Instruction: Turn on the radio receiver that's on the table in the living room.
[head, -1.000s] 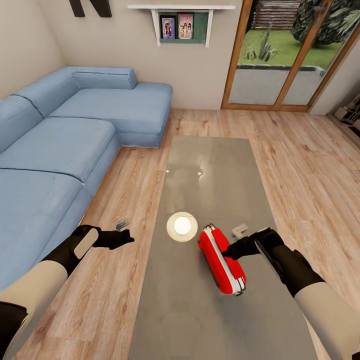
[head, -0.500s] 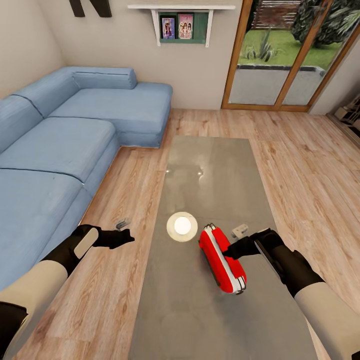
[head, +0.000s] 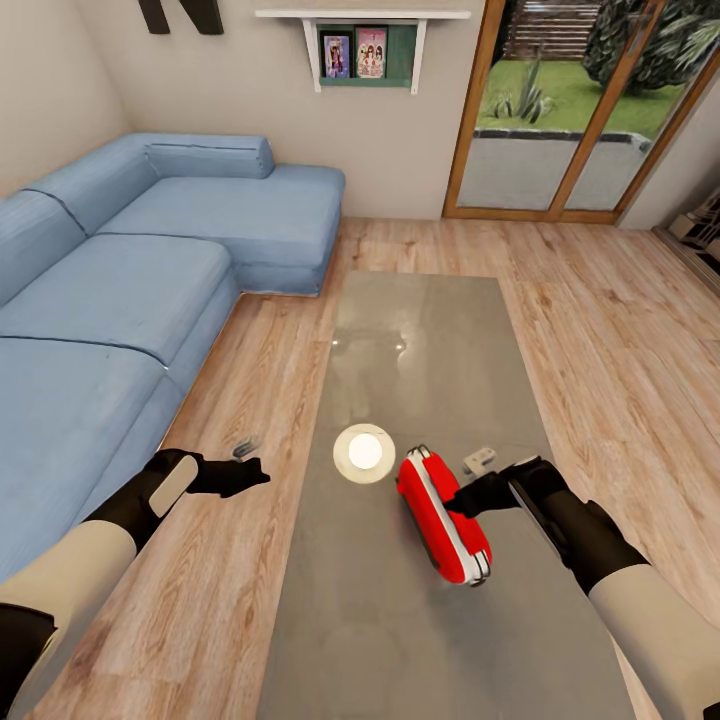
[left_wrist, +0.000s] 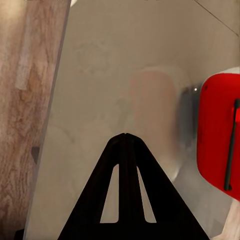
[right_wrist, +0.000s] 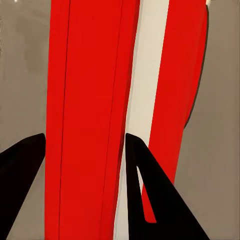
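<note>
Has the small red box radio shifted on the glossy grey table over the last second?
Barely: the red radio crept slightly nearer the round white reflection.

The room is evenly and brightly lit, and daylight is seen through the glass doors (head: 560, 110). A round white lamp glare (head: 364, 452) is reflected on the glossy table (head: 420, 330). Only soft, weak shadows are cast. The wrist views are rendered slightly blurred, with the close red radio receiver (right_wrist: 100, 110) shown softly.
</note>
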